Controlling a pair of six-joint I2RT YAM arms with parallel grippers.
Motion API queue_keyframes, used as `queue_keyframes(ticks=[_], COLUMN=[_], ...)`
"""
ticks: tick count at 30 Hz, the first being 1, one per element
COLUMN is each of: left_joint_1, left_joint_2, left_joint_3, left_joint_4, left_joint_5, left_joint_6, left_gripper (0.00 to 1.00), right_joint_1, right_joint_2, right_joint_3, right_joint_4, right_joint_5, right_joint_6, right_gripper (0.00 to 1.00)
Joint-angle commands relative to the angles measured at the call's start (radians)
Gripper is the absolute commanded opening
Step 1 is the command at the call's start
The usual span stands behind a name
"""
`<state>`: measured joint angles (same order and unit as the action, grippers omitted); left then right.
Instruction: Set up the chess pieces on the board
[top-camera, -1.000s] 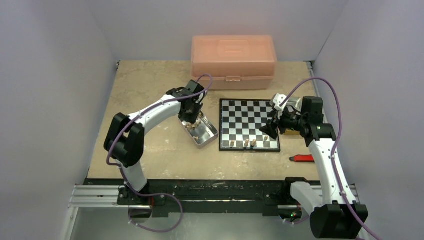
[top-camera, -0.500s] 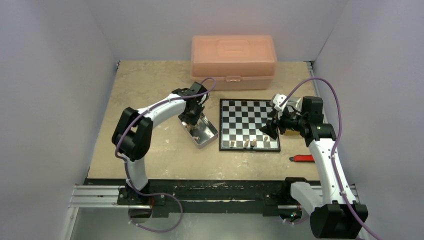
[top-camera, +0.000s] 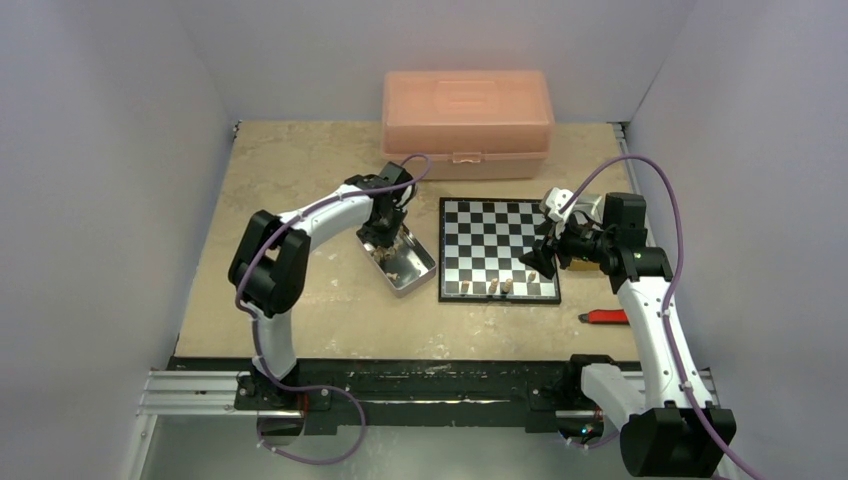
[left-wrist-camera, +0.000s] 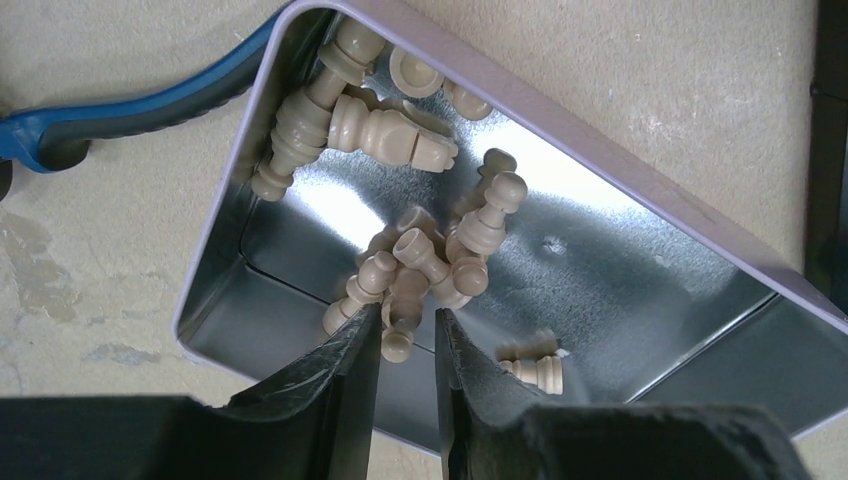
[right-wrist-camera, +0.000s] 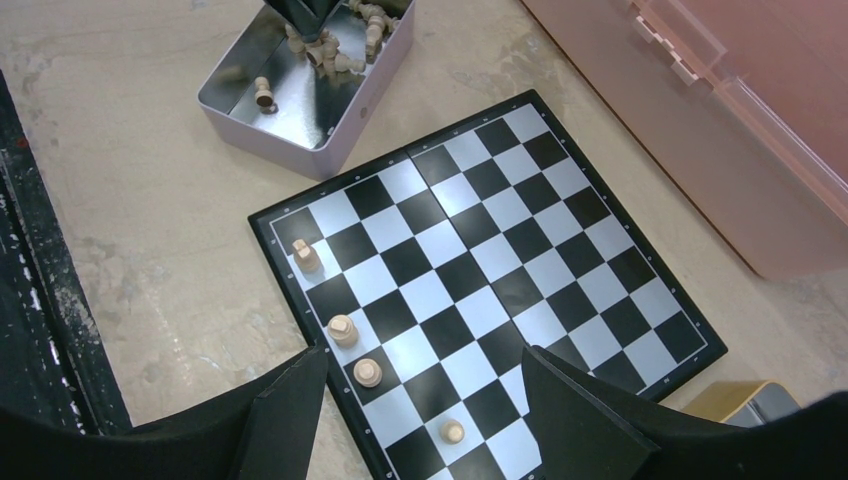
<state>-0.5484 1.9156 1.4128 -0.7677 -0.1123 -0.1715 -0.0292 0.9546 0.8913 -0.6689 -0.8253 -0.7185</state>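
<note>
The black and silvery-white board (top-camera: 495, 245) lies at mid table and also shows in the right wrist view (right-wrist-camera: 480, 250). Several tan chess pieces (right-wrist-camera: 342, 329) stand along its near edge (top-camera: 493, 287). More tan pieces (left-wrist-camera: 430, 255) lie heaped in a shiny metal tin (top-camera: 415, 270) left of the board. My left gripper (top-camera: 385, 238) is down in the tin (left-wrist-camera: 600, 150), its jaws almost together (left-wrist-camera: 408, 325) around a tan pawn (left-wrist-camera: 398, 335). My right gripper (top-camera: 535, 262) hangs open and empty over the board's near right corner (right-wrist-camera: 422, 352). No dark pieces show.
A large pink plastic box (top-camera: 466, 110) stands behind the board. A red-handled item (top-camera: 607, 317) lies on the table near the right arm. A small gold object (right-wrist-camera: 745, 400) sits off the board's right edge. A blue-handled item (left-wrist-camera: 120, 110) lies beside the tin.
The left arm's elbow has swung right and its gripper has shifted slightly inside the tin. The right arm and the pieces on the board have not moved.
</note>
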Motion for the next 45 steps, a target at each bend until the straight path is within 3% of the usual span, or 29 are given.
queue_keyframes(ticks=[1, 13, 23, 36, 45], left_joint_1=[0.012, 0.016, 0.017, 0.001, -0.105], left_joint_2=[0.016, 0.032, -0.01, -0.21, -0.364], left_joint_3=[0.04, 0.041, 0.034, -0.076, -0.155], left_joint_4=[0.006, 0.003, -0.001, 0.052, 0.13], left_joint_5=[0.004, 0.014, 0.01, 0.045, 0.108], left_joint_6=[0.013, 0.01, 0.008, -0.031, -0.046], left_gripper=[0.25, 0.23, 0.0, 0.0, 0.0], right_joint_1=[-0.005, -0.005, -0.005, -0.005, -0.004], right_joint_2=[-0.007, -0.008, -0.007, -0.007, -0.001], right_joint_3=[-0.009, -0.008, -0.008, -0.008, -0.008], right_joint_4=[-0.004, -0.004, -0.005, -0.008, -0.011], right_joint_5=[-0.011, -0.01, -0.008, -0.008, -0.005], right_joint_6=[-0.01, -0.013, -0.013, -0.019, -0.023], right_gripper=[0.75, 0.75, 0.75, 0.75, 0.75])
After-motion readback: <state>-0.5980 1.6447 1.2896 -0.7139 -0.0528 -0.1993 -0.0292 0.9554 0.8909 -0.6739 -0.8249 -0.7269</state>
